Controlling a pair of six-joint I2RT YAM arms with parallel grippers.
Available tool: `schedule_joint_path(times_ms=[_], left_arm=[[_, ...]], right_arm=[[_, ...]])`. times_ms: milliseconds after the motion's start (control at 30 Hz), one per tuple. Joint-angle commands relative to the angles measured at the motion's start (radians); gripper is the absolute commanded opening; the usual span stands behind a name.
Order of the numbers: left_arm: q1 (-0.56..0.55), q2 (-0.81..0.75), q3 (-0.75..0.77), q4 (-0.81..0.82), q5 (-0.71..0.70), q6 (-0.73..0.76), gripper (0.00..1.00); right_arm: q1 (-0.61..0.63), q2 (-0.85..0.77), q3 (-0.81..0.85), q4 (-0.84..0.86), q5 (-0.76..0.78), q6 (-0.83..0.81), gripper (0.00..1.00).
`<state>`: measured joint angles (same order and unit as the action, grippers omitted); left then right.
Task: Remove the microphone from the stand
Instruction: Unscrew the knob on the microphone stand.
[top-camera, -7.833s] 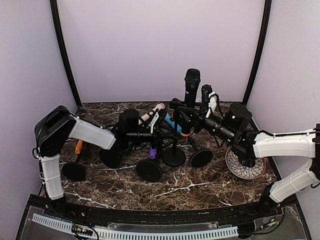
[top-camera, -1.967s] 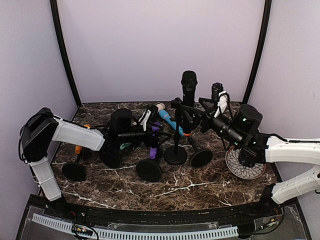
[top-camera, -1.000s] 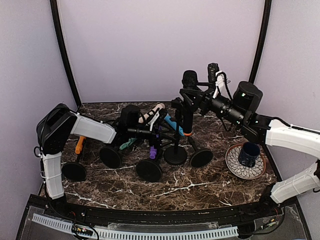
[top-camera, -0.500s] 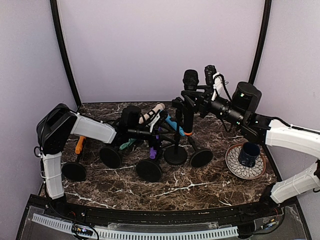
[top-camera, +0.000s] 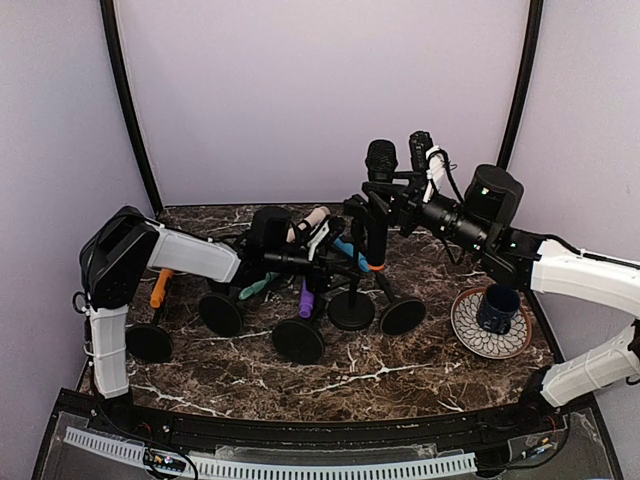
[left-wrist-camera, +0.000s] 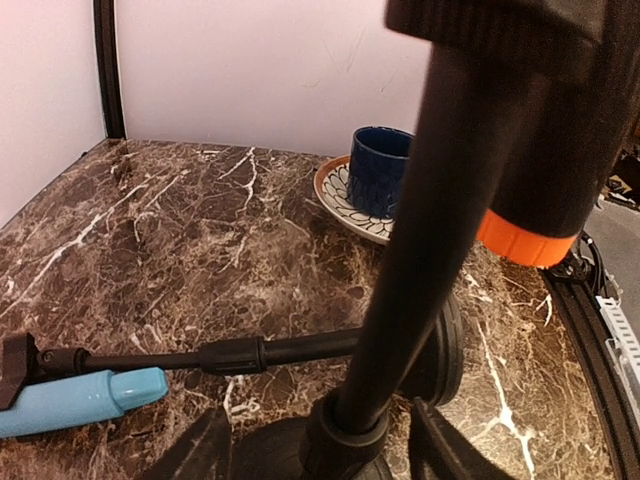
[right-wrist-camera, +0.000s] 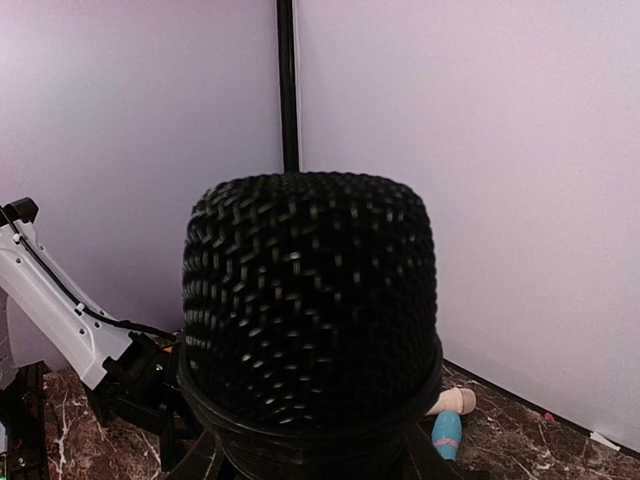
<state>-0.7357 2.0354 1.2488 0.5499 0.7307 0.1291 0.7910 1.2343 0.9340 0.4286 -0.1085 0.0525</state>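
Your left pincer stands spread astride the stand pole, low by the base, one finger on each side and no contact you can see. Above it and to its right, the microphone sits upright in the clip, not yet lifted out, its orange ring hanging below. Your right pincer is pinching the microphone just under the mesh head. This looks like the pull-out step: close the left pincer on the pole to steady it, then draw the microphone straight up.
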Motion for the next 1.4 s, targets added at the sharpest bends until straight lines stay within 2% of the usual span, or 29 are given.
schedule_joint_path(times_ms=[0, 100, 133, 200, 400, 500, 800, 1000, 1133, 1267, 1333, 1367], left_arm=[[-0.006, 0.008, 0.033, -0.019, 0.03, 0.011, 0.54], [-0.007, 0.009, 0.033, -0.029, 0.03, 0.012, 0.41], [-0.008, 0.009, 0.032, -0.031, 0.028, 0.012, 0.33], [-0.012, 0.009, 0.031, -0.037, 0.022, 0.012, 0.23], [-0.033, 0.0, 0.009, -0.045, -0.059, 0.025, 0.08], [-0.053, -0.013, -0.015, -0.033, -0.19, 0.006, 0.0], [-0.135, -0.049, -0.039, -0.057, -0.561, -0.173, 0.0], [-0.157, -0.064, -0.032, -0.105, -0.688, -0.354, 0.0], [-0.186, -0.068, 0.005, -0.193, -0.835, -0.381, 0.0], [-0.204, -0.072, 0.04, -0.261, -0.883, -0.403, 0.0], [-0.206, -0.085, 0.038, -0.268, -0.867, -0.405, 0.08], [-0.206, -0.092, 0.026, -0.261, -0.848, -0.392, 0.2]], right_arm=[[0.001, -0.01, -0.019, 0.031, -0.003, -0.008, 0.26], [0.001, -0.009, -0.02, 0.034, -0.003, -0.008, 0.26], [0.001, -0.009, -0.021, 0.036, -0.003, -0.007, 0.26], [0.001, -0.009, -0.024, 0.041, -0.003, -0.006, 0.26], [0.002, -0.021, -0.037, 0.055, 0.022, -0.002, 0.24], [0.005, -0.029, -0.043, 0.056, 0.048, -0.002, 0.22], [0.036, -0.029, -0.049, 0.051, 0.147, -0.014, 0.19], [0.063, -0.022, -0.049, 0.051, 0.223, -0.023, 0.19], [0.08, -0.017, -0.052, 0.056, 0.266, -0.023, 0.18], [0.091, -0.009, -0.054, 0.063, 0.306, -0.026, 0.18], [0.091, -0.01, -0.055, 0.068, 0.312, -0.025, 0.18], [0.091, -0.012, -0.056, 0.07, 0.311, -0.024, 0.18]])
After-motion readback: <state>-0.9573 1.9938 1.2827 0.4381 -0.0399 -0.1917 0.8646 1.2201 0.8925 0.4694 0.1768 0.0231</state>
